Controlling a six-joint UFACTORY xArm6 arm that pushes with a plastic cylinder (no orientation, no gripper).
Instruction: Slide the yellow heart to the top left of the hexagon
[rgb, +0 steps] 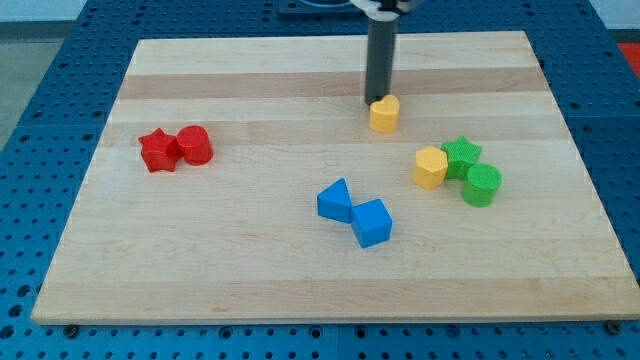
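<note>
One short gap separates the yellow heart (384, 114) from the yellow hexagon (430, 167), which lies toward the view's bottom right. My tip (373, 103), a plain rod without jaws, touches the heart's upper-left side.

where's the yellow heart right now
The yellow heart sits right of centre in the view's upper half, my tip touching its top-left edge, with the yellow hexagon below and to its right.

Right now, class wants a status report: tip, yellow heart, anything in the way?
My tip touching yellow heart, top side. Yellow hexagon lower right, apart from heart. Green star against hexagon. Path clear.
</note>
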